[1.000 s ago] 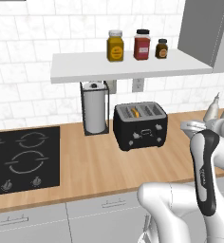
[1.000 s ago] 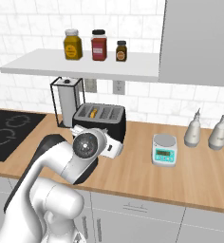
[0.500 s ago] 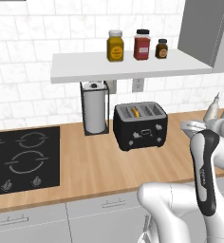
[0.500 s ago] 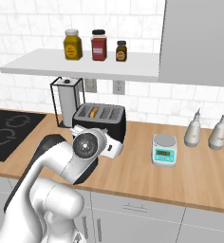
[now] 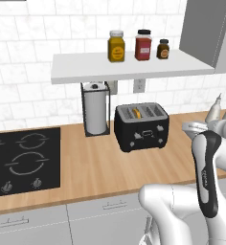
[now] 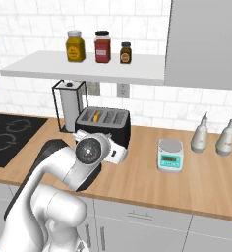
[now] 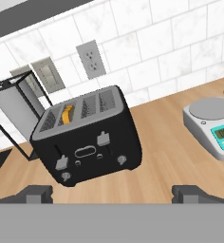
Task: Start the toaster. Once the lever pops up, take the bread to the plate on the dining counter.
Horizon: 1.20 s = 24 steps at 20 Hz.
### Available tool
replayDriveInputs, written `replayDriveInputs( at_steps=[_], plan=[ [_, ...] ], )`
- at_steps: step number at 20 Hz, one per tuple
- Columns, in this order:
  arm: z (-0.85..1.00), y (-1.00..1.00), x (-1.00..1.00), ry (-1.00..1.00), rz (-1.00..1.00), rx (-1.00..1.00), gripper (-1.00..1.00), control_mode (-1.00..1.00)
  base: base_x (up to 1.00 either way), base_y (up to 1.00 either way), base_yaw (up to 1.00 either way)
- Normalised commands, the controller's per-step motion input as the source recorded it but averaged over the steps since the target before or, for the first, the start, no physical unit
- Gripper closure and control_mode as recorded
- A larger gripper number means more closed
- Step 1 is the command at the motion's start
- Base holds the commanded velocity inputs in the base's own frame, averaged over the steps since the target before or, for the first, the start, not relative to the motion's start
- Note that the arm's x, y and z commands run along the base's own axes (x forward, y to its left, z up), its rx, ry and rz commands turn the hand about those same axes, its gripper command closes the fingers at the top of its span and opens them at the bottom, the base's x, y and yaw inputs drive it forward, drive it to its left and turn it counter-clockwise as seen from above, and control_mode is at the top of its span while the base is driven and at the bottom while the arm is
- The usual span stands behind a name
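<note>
While the black boxy four-slot toaster (image 7: pixel 88 136) sat on the wood-topped counter (image 5: pixel 105 167) just beside the wire paper-towel stand (image 5: pixel 96 109), the white arm's two-finger gripper (image 7: pixel 118 193) hung short of its front with the jaws spread wide and nothing between them. From the hand view, two small greyish slider tabs showed on the front face; the one nearer the middle, the lever (image 7: pixel 103 138), sat higher than the tab toward the left edge. An orange-tan edge, probably the bread (image 7: pixel 66 114), poked up in one slot, though at this size I could not be sure how deep it sat.

My judgement is that the lever would be stiff and spring-loaded, wanting a firm downward press from one fingertip on its top edge rather than a pinch. The toaster itself looked heavy enough to stay put, but its glossy rounded shell could slide on the smooth wood if pushed sideways. The slice would be light, dry and brittle, best pinched gently across its thin faces at the exposed top edge and lifted straight out. A pale digital kitchen scale (image 7: pixel 214 119) stood well to one side.
</note>
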Motion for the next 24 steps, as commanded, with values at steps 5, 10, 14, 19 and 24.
replayDriveInputs(
  at_steps=[5,10,14,19,24],
  plan=[
    [0.00,0.00,0.00,0.00,0.00,0.00,-1.00,-1.00,0.00,0.00,0.00],
    [0.00,0.00,0.00,0.00,0.00,0.00,-1.00,-1.00,0.00,0.00,0.00],
    [0.00,0.00,0.00,0.00,0.00,0.00,-1.00,-1.00,0.00,0.00,0.00],
    [0.00,0.00,0.00,0.00,0.00,0.00,-1.00,-1.00,0.00,0.00,0.00],
    [0.00,0.00,0.00,0.00,0.00,0.00,-1.00,-1.00,0.00,0.00,0.00]
  ],
)
